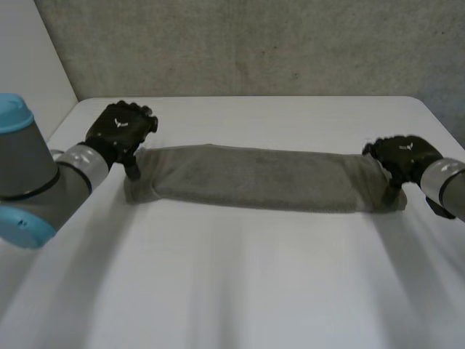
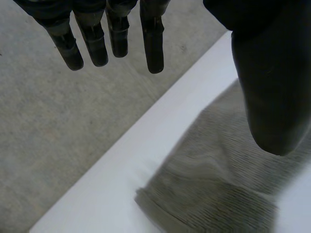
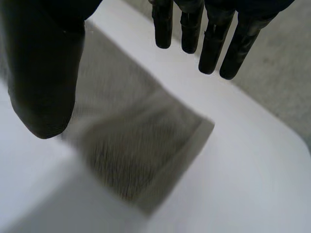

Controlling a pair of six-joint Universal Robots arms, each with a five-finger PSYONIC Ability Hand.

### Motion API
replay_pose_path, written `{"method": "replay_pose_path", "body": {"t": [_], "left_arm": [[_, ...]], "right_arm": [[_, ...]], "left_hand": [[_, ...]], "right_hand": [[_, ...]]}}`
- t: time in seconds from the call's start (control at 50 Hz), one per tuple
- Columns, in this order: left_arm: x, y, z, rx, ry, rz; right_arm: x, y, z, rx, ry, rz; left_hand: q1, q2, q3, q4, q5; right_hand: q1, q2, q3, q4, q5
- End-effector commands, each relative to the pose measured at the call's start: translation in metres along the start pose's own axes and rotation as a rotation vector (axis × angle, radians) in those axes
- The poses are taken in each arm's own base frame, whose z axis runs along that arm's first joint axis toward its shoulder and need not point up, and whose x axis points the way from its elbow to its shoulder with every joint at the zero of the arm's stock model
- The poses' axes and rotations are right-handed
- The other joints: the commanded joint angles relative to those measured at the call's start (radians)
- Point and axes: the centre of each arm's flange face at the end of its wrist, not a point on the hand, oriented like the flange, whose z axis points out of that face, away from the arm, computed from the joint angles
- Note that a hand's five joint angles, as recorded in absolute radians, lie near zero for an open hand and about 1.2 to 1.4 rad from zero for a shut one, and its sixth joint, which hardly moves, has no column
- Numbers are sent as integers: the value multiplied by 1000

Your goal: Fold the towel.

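Your left hand (image 1: 120,131) and right hand (image 1: 403,156) are black, each with a small white mark behind the fingers (image 2: 151,46). These are slim and segmented, beside a broad, smooth thumb (image 2: 272,97). Farther back sits a silvery cuff (image 1: 86,163). Your left arm (image 1: 29,171) is grey with light-blue caps (image 1: 13,113).

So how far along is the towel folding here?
Done: the towel already lies as a long narrow strip on the table, apparently folded lengthwise. In hand: the left hand and right hand are at its two short ends, fingers straight, gripping nothing. Left: likely folding end to end.
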Motion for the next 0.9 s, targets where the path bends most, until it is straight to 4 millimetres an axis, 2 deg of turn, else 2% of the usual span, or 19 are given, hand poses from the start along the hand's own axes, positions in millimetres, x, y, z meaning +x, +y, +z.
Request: {"method": "replay_pose_path", "body": {"t": [0.02,0.12,0.26,0.3,0.32,0.36,0.38,0.46,0.6,0.66,0.7,0.72,0.74,0.76,0.8,0.82,0.86,0.88,0.9], "left_arm": [[9,6,-21,-13,6,-4],[11,8,-24,-15,6,-5],[10,7,-23,-11,2,-4],[10,8,-23,-13,3,-4],[10,8,-23,-13,3,-4],[10,8,-23,-11,0,-6],[10,8,-23,-11,0,-6],[11,7,-23,-7,2,-28],[9,7,-23,-7,-2,-39],[10,8,-23,-9,-3,-39],[9,9,-23,-13,-4,-41],[9,9,-23,-13,-4,-41],[9,10,-23,-15,-3,-42],[9,10,-23,-15,-3,-42],[5,16,-25,-33,-15,-48],[5,16,-25,-33,-15,-48],[0,19,-25,-42,-27,-52],[0,19,-25,-43,-27,-52],[-1,19,-25,-42,-30,-52]], "right_arm": [[10,41,21,-78,17,-30],[13,52,32,-72,30,-30],[14,51,37,-44,41,-39],[13,51,40,-28,45,-44],[13,51,40,-28,45,-44],[13,50,41,-19,49,-46],[13,50,41,-19,49,-46],[12,54,43,-25,42,-45],[17,56,44,-30,52,-37],[31,61,42,-46,81,-25],[54,63,39,-51,135,-13],[55,63,39,-51,135,-13],[73,60,36,-43,179,-11],[73,60,36,-43,179,-11],[118,53,27,-25,278,-3],[118,53,27,-25,278,-3],[151,34,18,6,328,-25],[151,34,17,6,329,-26],[156,18,16,34,326,-39]], "left_hand": [[-57,-54,-53,-61,-42],[-57,-54,-53,-61,-42],[-57,-54,-53,-61,-42],[-60,-57,-56,-64,-45],[-60,-57,-56,-64,-45],[-60,-57,-56,-64,-45],[-60,-57,-56,-64,-45],[-60,-57,-56,-64,-45],[-60,-57,-56,-64,-45],[-60,-57,-56,-64,-45],[-60,-57,-56,-64,-45],[-60,-57,-56,-64,-45],[-60,-57,-56,-64,-45],[-60,-57,-56,-64,-45],[-60,-57,-56,-64,-45],[-60,-57,-56,-64,-45],[-60,-57,-56,-64,-45],[-60,-57,-56,-64,-45],[-60,-57,-56,-64,-45]], "right_hand": [[52,60,60,61,48],[216,224,224,225,212],[328,336,336,337,324],[497,505,505,506,494],[498,506,506,507,495],[758,767,767,767,755],[759,768,768,768,756],[1086,1094,1094,1095,1082],[1087,1096,1096,1096,1084],[1087,1096,1096,1096,1084],[1087,1096,1096,1096,1084],[1087,1096,1096,1096,1084],[1087,1096,1096,1096,1084],[1087,1096,1096,1096,1084],[1087,1096,1096,1096,1084],[1087,1096,1096,1096,1084],[1087,1096,1096,1096,1084],[1087,1096,1096,1096,1084],[1087,1096,1096,1096,1084]]}}
